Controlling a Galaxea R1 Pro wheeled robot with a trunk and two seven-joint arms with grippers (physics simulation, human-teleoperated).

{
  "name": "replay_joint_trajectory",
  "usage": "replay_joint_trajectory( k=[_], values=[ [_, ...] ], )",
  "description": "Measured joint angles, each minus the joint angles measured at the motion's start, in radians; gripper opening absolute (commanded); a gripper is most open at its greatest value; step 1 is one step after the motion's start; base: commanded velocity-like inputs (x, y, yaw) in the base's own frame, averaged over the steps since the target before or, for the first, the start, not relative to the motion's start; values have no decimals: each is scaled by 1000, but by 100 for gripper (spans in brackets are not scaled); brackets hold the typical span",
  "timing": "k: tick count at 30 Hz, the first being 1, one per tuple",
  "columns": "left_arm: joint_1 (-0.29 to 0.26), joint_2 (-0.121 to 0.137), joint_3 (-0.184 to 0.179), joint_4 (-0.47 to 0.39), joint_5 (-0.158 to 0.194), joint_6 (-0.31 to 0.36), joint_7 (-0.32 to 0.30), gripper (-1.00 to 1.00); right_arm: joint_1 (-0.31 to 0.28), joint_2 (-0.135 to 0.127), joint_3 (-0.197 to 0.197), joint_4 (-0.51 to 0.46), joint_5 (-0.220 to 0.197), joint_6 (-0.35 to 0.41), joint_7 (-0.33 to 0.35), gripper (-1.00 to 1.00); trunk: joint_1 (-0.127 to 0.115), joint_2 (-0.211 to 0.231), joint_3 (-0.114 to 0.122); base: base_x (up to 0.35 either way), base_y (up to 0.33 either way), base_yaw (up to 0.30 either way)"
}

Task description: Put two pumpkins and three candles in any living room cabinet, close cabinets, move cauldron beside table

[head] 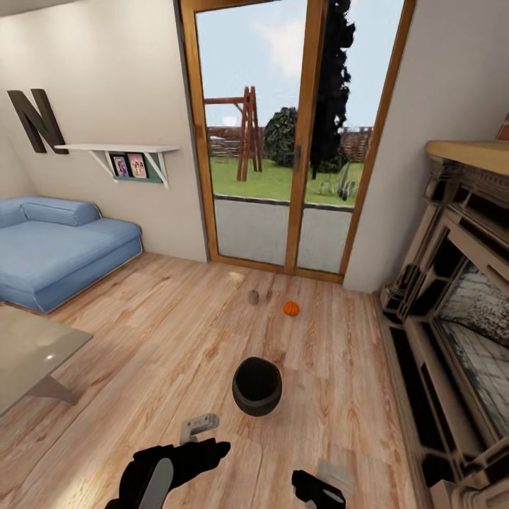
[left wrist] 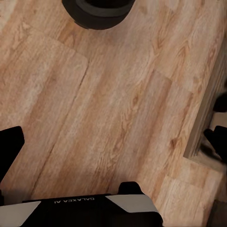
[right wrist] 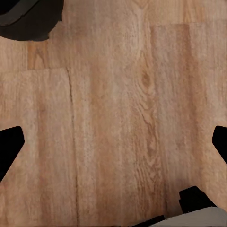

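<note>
Cauldron (head: 256,385) sits upright at lower centre of the head view, mouth up, on the wooden floor (head: 141,353). Further up, near the glass door (head: 283,141), a pumpkin (head: 291,308) and a stubby upright candle (head: 253,297) rest. The coffee table (head: 28,353) shows at the left edge. Left claw (head: 201,424) looks empty; whether it is spread is hard to tell.

Left wrist view: the cauldron's rim (left wrist: 97,9) at top, dark fingertips (left wrist: 9,146) wide apart.

Right wrist view: the right claw (right wrist: 113,146) is spread and empty. Best to approach squarely.

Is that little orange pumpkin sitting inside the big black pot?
No, the pumpkin lies on the bare wooden floor beyond the cauldron, nearer the glass door and beside a candle.
</note>
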Motion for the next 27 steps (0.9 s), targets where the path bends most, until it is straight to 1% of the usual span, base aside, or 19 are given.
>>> replay_joint_trajectory(
  k=[1, 2, 3, 5, 7, 11, 20, 24, 27],
  values=[
    [0, 1, 0, -1, 0, 0, 0, 100, 1, -1, 0, -28, -3, 15, 1, 100, -4, 7, 3, 0, 0, 0],
    [0, 2, 0, -3, 0, 0, 0, 100, 14, -4, 1, -110, -7, 67, 0, 100, -8, 14, 6, 0, 0, 0],
    [0, 3, 0, -3, 0, 1, 0, 100, 33, -8, 1, -159, -8, 97, -1, 100, -12, 21, 9, 0, 0, 0],
    [0, 4, 0, -4, 0, 1, 0, 100, 90, -16, 0, -249, -9, 138, -3, 100, -19, 35, 16, 0, 0, 0],
    [0, 4, 0, -4, 0, 1, 0, 100, 114, -19, -1, -289, -8, 152, -3, 100, -27, 49, 22, 0, 0, 0],
    [0, 5, 0, -4, -1, 1, 0, 100, 128, -21, -1, -312, -2, 156, -3, 100, -42, 77, 34, 0, 0, 0],
    [0, 5, -3, -4, -1, 0, 0, 100, 131, -22, -1, -304, -4, 152, -2, 100, -77, 140, 63, 0, 0, 0],
    [0, 4, -5, -4, -2, -1, 2, 100, 131, -30, -1, -299, -5, 150, -2, 100, -92, 168, 75, 0, 0, 0],
    [0, 4, -5, -4, -2, -1, 15, 100, 131, -37, 0, -297, -5, 149, -2, 100, -104, 189, 85, 0, 0, 0]
  ],
)
